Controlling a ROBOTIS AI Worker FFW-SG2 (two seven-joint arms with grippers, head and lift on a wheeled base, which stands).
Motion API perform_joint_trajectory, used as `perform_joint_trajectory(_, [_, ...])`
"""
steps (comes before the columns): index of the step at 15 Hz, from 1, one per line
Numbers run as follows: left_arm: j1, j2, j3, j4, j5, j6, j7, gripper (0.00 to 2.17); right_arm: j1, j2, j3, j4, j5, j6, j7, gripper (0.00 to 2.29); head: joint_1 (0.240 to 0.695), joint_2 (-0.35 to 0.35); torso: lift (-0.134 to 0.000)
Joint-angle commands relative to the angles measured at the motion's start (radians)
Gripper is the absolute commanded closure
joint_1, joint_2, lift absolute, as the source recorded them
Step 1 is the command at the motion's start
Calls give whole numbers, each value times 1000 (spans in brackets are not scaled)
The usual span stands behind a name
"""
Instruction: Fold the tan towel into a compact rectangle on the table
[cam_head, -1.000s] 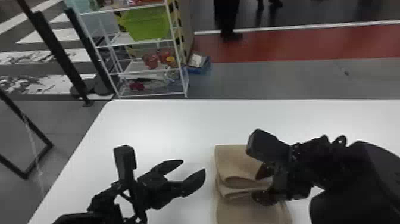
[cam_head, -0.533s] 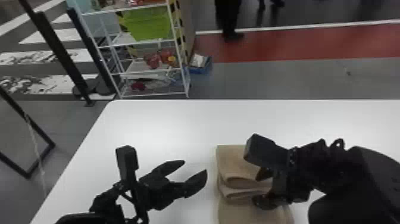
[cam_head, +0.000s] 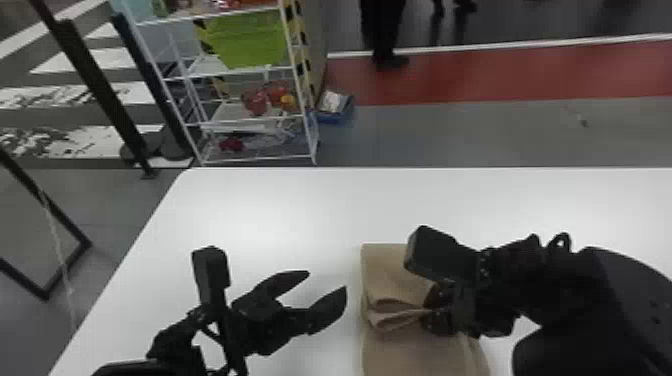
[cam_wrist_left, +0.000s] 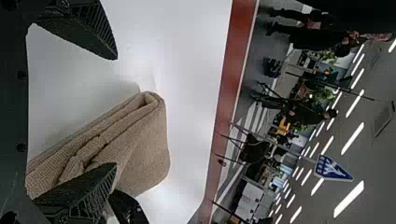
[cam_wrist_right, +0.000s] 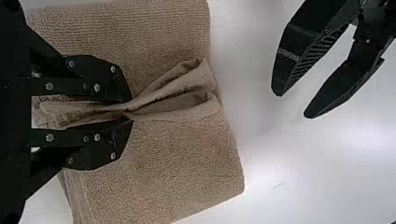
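The tan towel (cam_head: 395, 270) lies folded in layers at the front of the white table. My right gripper (cam_head: 431, 309) stands over its right part, shut on a pinched fold. In the right wrist view the right gripper (cam_wrist_right: 128, 110) squeezes that fold of the towel (cam_wrist_right: 182, 154) between its fingers, and the fold opens into loops beyond them. To the towel's left, my left gripper (cam_head: 327, 290) is open with nothing between its fingers. In the left wrist view the left gripper (cam_wrist_left: 116, 112) stands apart in front of the towel's (cam_wrist_left: 144, 154) layered edge.
The white table (cam_head: 280, 210) has bare surface behind and left of the towel. Beyond its back edge stand a white wire shelf (cam_head: 255, 159) with a green bin (cam_head: 245, 40) and a blue box (cam_head: 332, 107) on the floor.
My right gripper has closed on the fold of the towel, drawing its layers together into a pinch. The left gripper has hardly moved.
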Motion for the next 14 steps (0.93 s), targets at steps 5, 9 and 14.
perform_joint_trajectory(5, [13, -7, 0, -15, 0, 0, -2, 70, 1, 7, -20, -9, -26, -9, -15, 971, 695, 194, -123])
perform_joint_trajectory(9, [22, -7, 2, -30, 0, 0, -5, 70, 10, 7, -48, -16, -29, -15, -49, 1146, 695, 188, -123])
perform_joint_trajectory(14, [31, -7, 11, -41, 0, 3, -14, 70, -5, 38, -103, -25, -101, 3, -110, 1146, 695, 183, -123])
